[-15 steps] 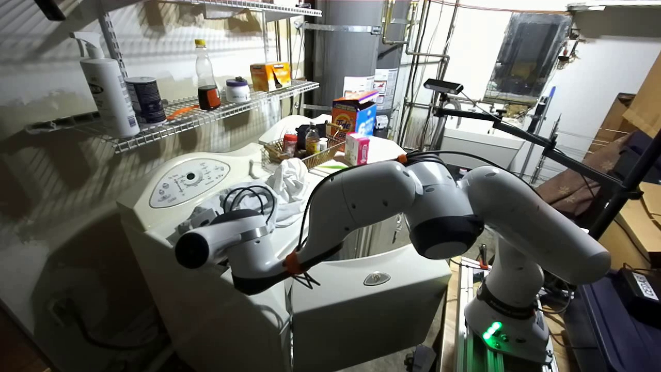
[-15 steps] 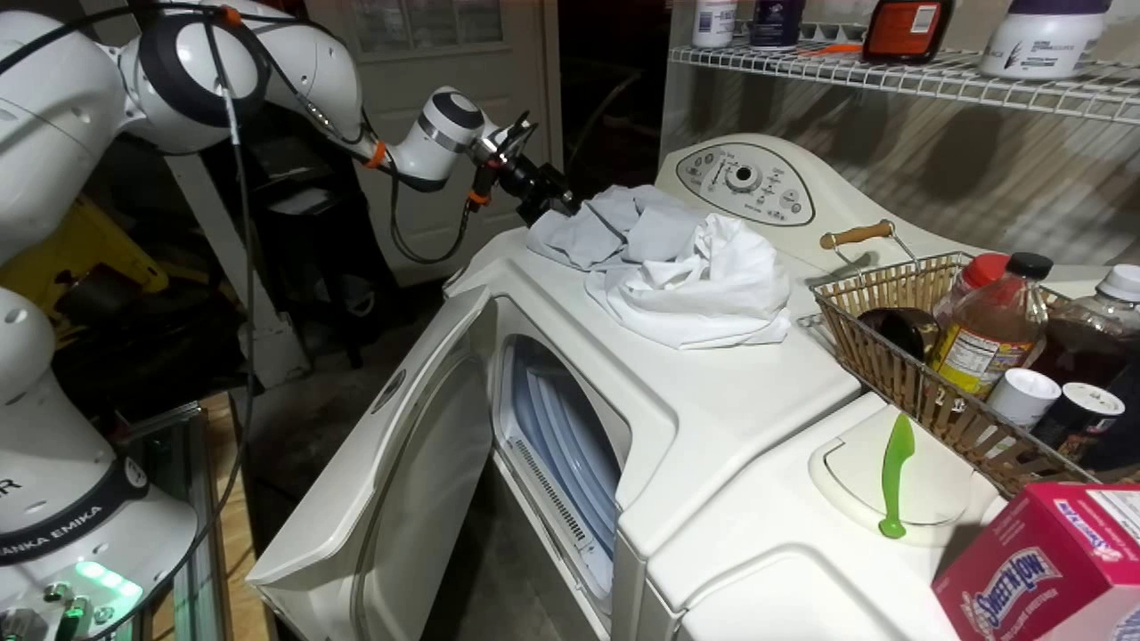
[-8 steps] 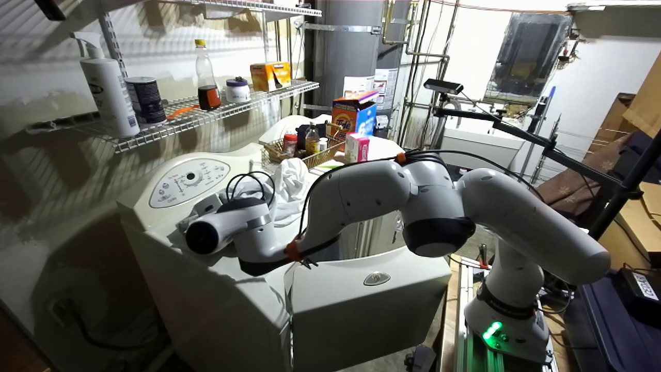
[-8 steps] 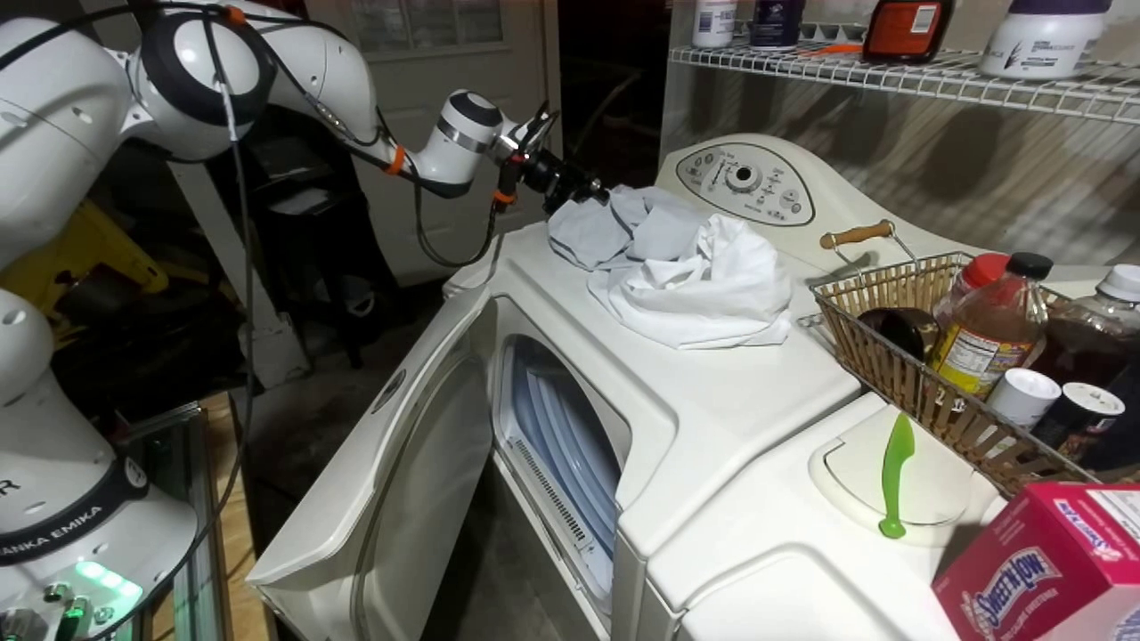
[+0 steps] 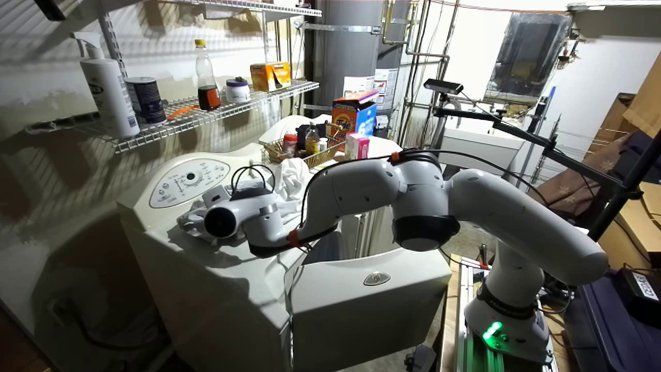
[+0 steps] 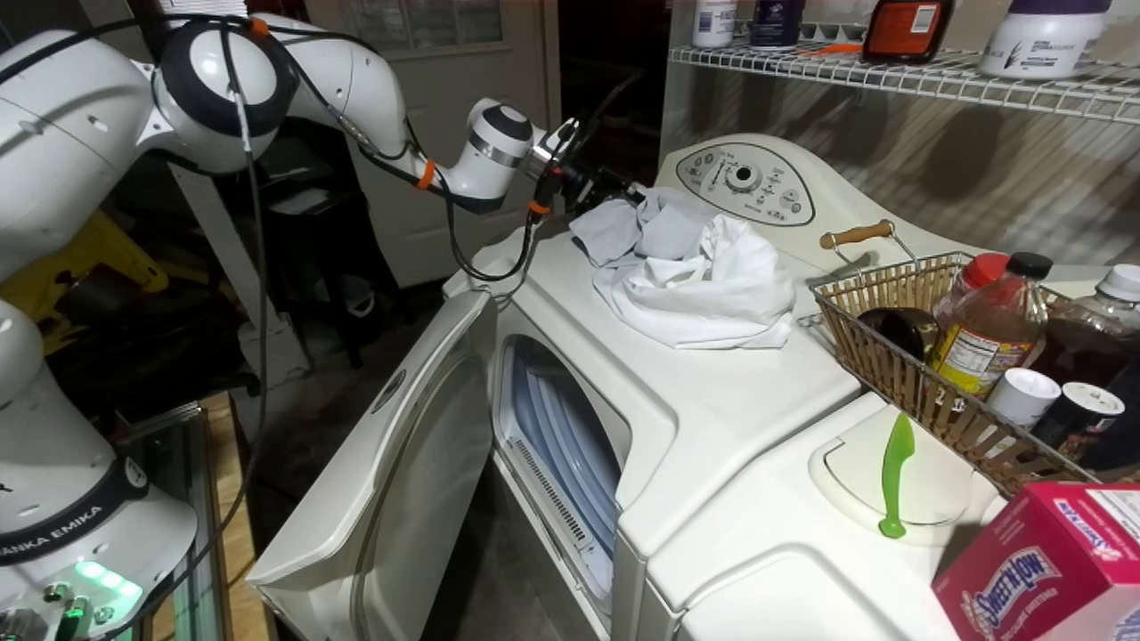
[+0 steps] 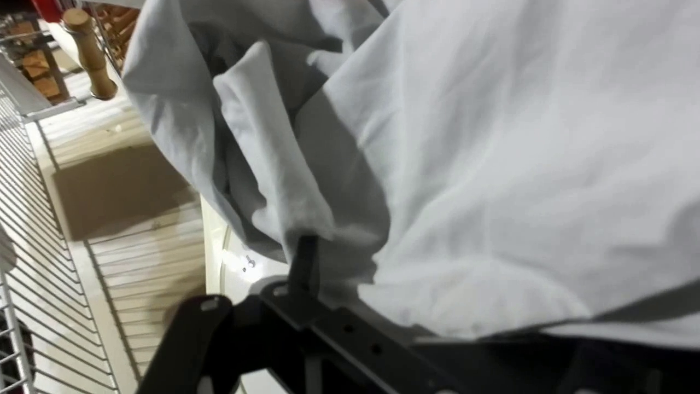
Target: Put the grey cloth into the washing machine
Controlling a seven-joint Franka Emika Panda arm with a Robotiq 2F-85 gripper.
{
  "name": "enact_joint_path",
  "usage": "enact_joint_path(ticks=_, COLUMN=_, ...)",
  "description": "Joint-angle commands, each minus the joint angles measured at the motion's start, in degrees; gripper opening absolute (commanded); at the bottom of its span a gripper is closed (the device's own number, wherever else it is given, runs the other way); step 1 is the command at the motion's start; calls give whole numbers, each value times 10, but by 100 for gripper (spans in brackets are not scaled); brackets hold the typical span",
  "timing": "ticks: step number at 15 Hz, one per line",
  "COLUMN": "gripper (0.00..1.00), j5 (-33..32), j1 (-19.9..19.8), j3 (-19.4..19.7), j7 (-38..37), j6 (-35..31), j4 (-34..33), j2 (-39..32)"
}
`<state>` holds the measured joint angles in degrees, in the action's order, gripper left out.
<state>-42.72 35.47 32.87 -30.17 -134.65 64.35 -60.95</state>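
Atop washing machine (image 6: 695, 383), grey cloth (image 6: 668, 233) (rumpled), hand (image 6: 616, 194) touching it

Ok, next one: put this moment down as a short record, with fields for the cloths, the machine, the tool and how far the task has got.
Grey cloth: crumpled on top of the washing machine, against the white cloth
Machine door: open, interior in view
Tool: open, at the grey cloth; one fingertip shows by a fold in the wrist view, the other is unclear
Nearby: basket of bottles, green utensil, pink box
Task progress: grey cloth not yet inside
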Motion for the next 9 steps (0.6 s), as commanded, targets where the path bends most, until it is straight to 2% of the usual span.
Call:
enact_joint_path(ticks=1, gripper=100, j5=-53, j1=-66, j3=-40, j7=9, j6=-53, j4=-65, j2=-36)
enact_joint_path(ticks=2, gripper=100, j5=-59, j1=-84, j3=-58, j7=16, j6=-65, j4=-75, j2=-39)
enact_joint_path(ticks=3, gripper=75, j5=-65, j1=-98, j3=-73, j7=25, j6=-74, j4=-85, j2=-43)
enact_joint_path(ticks=4, gripper=74, j5=-63, j1=-113, j3=-91, j7=41, j6=-84, j4=-91, j2=-43)
enact_joint_path(ticks=9, gripper=38, j5=-17, j1=-163, j3=-195, j7=150, j6=-104, j4=-78, j2=-6)
